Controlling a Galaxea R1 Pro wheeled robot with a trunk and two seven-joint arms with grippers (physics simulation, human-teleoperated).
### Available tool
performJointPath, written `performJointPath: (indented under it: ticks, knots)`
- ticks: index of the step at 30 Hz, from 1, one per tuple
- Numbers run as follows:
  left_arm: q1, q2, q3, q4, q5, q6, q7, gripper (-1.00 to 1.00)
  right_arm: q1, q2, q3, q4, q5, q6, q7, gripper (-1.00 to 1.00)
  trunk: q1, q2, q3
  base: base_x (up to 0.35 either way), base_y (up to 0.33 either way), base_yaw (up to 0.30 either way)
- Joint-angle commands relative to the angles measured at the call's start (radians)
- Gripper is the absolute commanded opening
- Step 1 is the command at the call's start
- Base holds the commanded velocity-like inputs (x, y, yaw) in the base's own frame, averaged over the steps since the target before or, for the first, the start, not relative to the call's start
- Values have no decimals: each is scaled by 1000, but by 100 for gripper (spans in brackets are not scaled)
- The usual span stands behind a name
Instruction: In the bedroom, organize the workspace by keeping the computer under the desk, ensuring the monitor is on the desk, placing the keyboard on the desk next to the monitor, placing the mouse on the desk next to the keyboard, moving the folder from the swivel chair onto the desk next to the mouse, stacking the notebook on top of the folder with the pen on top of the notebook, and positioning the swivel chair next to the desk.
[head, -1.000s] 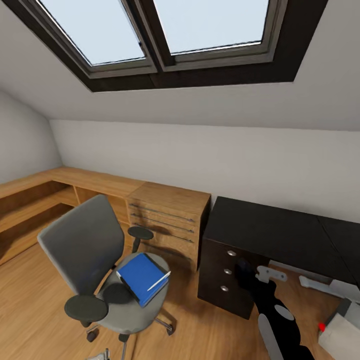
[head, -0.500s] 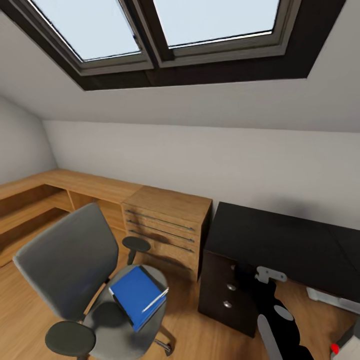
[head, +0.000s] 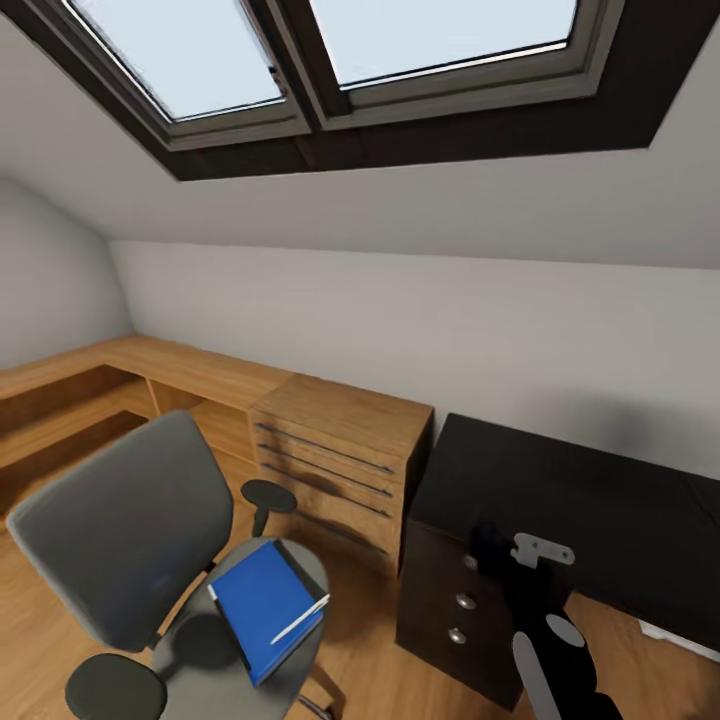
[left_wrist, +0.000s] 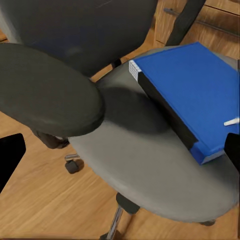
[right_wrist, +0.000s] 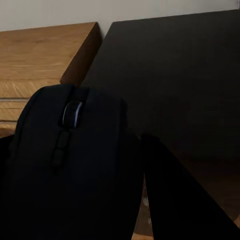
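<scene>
From the head camera, an attic room with skylights (head: 330, 60), wood floor (head: 380, 660) and a low wooden shelf unit (head: 300, 430) on the left. The black desk (head: 580, 500) stands at right. The swivel chair (head: 130, 540) holds the blue folder (head: 260, 610), long axis running far-left to near-right, the pen (head: 300, 620) on it.

Left wrist camera: the left gripper's fingertips (left_wrist: 10, 157) stand spread over the chair seat.

Right wrist camera: the right gripper (right_wrist: 135, 165) pinches a black mouse (right_wrist: 70, 155) before the desk.

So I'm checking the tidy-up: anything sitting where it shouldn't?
Yes: the folder lies on the swivel chair seat with the pen on it. The desk top looks bare.
</scene>
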Motion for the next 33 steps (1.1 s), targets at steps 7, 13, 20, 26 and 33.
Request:
performJointPath:
  ticks: [7, 13, 20, 26, 33]
  knots:
    - [1, -1, 1, 2, 7, -4, -3, 100, -1, 2, 0, 6, -12, -2, -8, -100, 0, -1, -1, 56, -206, 18]
    - [0, 0, 1, 11, 7, -4, -3, 100, -1, 2, 0, 7, -12, -2, -7, -100, 0, -1, -1, 192, -104, 201]
    - [0, -1, 1, 11, 7, -3, -4, 100, -1, -1, 0, 12, -6, -2, -3, -100, 0, -1, -1, 150, -115, 7]
    - [1, -10, -1, 11, 7, -2, -4, 100, -142, 1, 2, 201, 48, -2, -1, -100, 0, -1, -1, 41, -56, 0]
    - [1, -13, -1, 11, 6, -2, -3, 100, -718, -1, 0, 978, 57, -175, -2, -100, 0, -1, -1, 0, -1, 0]
